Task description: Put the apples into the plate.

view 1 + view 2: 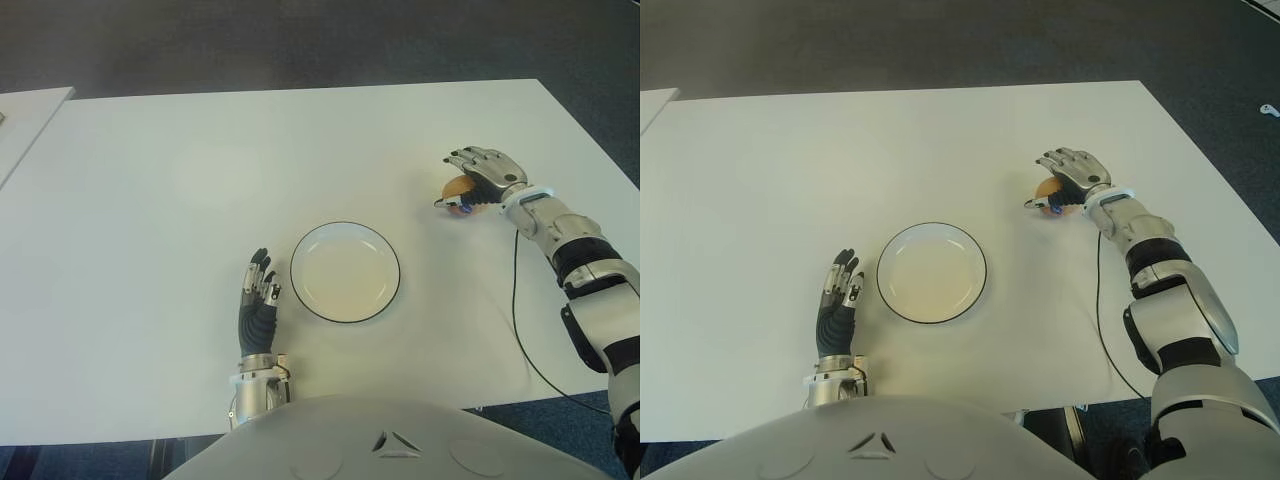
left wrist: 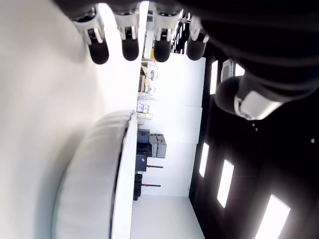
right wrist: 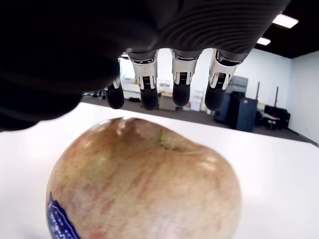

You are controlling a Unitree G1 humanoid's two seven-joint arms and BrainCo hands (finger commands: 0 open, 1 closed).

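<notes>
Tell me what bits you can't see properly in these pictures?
- Apple: in the eye views the right hand covers most of it.
- Blue sticker on the apple: cut off by the right wrist view's edge, unreadable.
- Plate: left wrist view shows only its rim and outer side.

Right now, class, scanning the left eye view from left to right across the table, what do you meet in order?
left hand → plate → apple under the right hand
</notes>
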